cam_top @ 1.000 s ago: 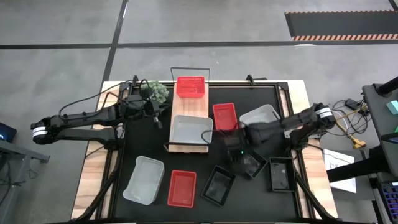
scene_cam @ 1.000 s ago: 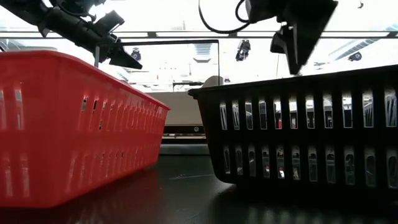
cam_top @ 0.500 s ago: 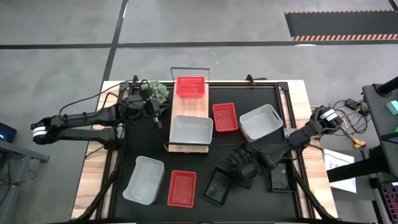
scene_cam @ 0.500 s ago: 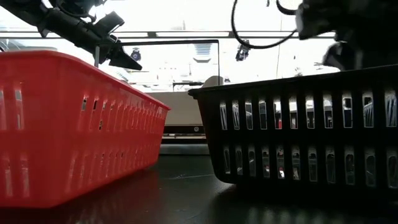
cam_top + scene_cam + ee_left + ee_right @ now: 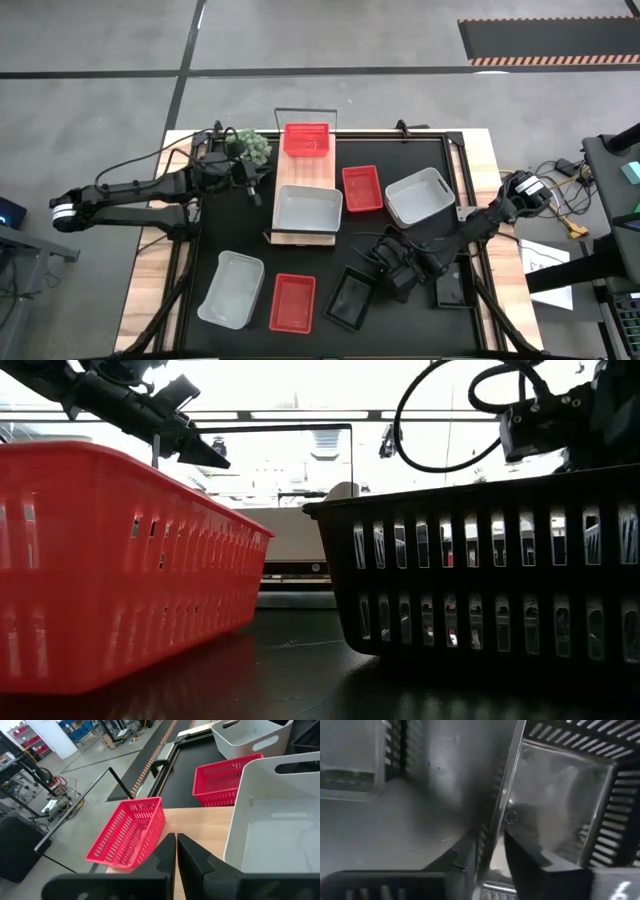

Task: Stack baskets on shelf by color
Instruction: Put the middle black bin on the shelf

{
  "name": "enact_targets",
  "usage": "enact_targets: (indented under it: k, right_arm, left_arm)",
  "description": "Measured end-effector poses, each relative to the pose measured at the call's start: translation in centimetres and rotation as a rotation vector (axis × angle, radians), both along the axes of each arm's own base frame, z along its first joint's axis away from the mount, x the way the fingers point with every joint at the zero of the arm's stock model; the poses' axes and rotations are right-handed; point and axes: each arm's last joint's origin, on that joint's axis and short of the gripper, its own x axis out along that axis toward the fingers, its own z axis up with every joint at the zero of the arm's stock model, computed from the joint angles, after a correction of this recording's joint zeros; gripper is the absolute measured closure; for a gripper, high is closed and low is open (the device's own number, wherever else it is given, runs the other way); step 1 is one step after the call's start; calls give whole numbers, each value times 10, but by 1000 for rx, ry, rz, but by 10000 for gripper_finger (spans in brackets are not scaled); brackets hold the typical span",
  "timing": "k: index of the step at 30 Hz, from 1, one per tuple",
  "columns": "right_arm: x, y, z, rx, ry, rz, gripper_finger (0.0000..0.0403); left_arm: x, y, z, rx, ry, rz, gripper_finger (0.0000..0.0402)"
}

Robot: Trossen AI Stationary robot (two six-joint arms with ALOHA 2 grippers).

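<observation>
The wooden shelf (image 5: 303, 170) lies at the table's middle and carries a red basket (image 5: 306, 140) and a white basket (image 5: 307, 210). Another red basket (image 5: 362, 188) and a white one (image 5: 422, 197) stand to its right. Along the near edge stand a white basket (image 5: 232, 288), a red basket (image 5: 293, 302) and black baskets (image 5: 352, 298), (image 5: 450, 283). My right gripper (image 5: 393, 273) points down into a third black basket (image 5: 560, 795) between those two. My left gripper (image 5: 247, 180) hangs shut at the shelf's left side, beside the green plant (image 5: 254, 148), holding nothing. My right gripper (image 5: 489, 840) has the black basket's side wall (image 5: 501, 805) between its fingers, one finger (image 5: 520, 855) inside the basket and the other outside over the tabletop. The fingers come from above, pointing steeply down. The basket stands upright on the table.
In the low view the near red basket (image 5: 120, 560) and a near black basket (image 5: 480, 560) fill the front and hide my right gripper's fingers. The black tabletop (image 5: 400, 160) is bare at the far right. Cables lie past the table's right edge.
My right gripper has swung from beside the white basket at the right toward the table's near edge and has sunk down onto the black basket's wall, turning as it went. In the low view it has dropped behind the near black basket. The baskets have stayed put.
</observation>
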Motion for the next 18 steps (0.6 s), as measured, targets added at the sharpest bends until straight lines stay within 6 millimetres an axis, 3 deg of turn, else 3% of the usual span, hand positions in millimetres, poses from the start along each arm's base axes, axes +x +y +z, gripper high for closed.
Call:
enact_targets:
  k: [5, 11, 18]
  right_arm:
    - [2, 1, 4, 1, -4, 16, 386]
    - [10, -1, 30, -26, 31, 32, 394]
    - [24, -16, 82, -153, 48, 90, 394]
  left_arm:
    - [0, 0, 0, 0, 1, 0, 402]
    - [0, 0, 0, 0, 1, 0, 402]
    - [0, 0, 0, 5, 4, -2, 402]
